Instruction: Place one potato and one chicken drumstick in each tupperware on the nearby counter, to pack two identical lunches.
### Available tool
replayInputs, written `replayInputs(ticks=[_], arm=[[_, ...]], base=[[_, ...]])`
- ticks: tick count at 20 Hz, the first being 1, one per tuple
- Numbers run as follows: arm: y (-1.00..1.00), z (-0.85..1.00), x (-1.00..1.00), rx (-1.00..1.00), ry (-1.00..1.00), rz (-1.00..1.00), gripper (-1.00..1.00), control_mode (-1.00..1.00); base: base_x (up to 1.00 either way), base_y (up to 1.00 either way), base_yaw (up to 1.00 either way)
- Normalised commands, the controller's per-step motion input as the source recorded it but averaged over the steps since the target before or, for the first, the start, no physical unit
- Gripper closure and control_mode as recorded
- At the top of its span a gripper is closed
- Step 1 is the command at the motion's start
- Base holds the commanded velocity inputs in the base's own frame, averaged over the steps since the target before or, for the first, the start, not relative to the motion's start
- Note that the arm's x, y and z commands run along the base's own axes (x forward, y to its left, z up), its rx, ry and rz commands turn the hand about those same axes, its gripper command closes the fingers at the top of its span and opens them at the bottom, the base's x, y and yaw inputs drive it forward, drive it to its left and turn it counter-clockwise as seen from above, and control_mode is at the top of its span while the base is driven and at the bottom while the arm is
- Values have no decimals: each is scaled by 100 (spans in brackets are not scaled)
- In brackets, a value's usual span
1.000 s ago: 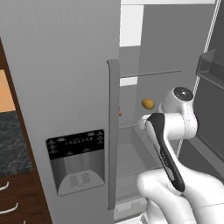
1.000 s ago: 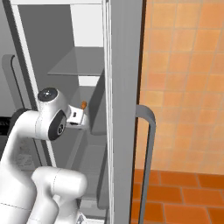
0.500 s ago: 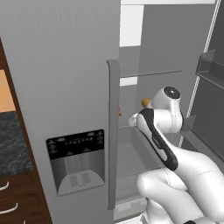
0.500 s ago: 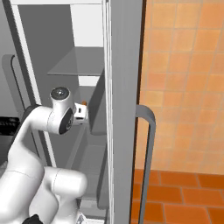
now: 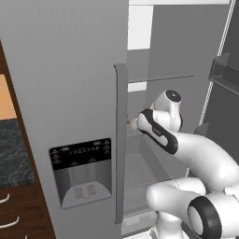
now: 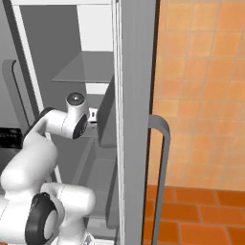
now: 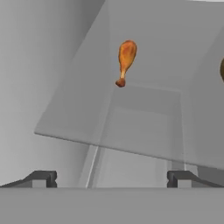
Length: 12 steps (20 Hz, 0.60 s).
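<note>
Orange-brown club-shaped chicken drumstick (image 7: 125, 59): plump end up, thin bone tip pointing down in hand view. It lies on a translucent grey glass fridge shelf (image 7: 87, 113), toward the back. Two-finger dark-tipped jaws (image 7: 112, 178) spread wide, empty, well short of the drumstick, which sits ahead, roughly centred between the tips

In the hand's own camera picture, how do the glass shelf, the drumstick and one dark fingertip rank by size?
1. glass shelf, by far the largest.
2. chicken drumstick.
3. fingertip, similar in extent to the drumstick and much nearer the camera, so that ranking is unsure.
</note>
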Motion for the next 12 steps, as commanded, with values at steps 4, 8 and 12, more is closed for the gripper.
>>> replayInputs(ticks=[4, 8, 12], arm=[[1, -7, 75, 0, 0, 3, -100, -100], [9, -12, 69, 0, 0, 0, -100, -100], [20, -21, 59, 0, 0, 0, -100, -100]], base=[[0, 0, 0], [0, 0, 0], [0, 0, 0]])
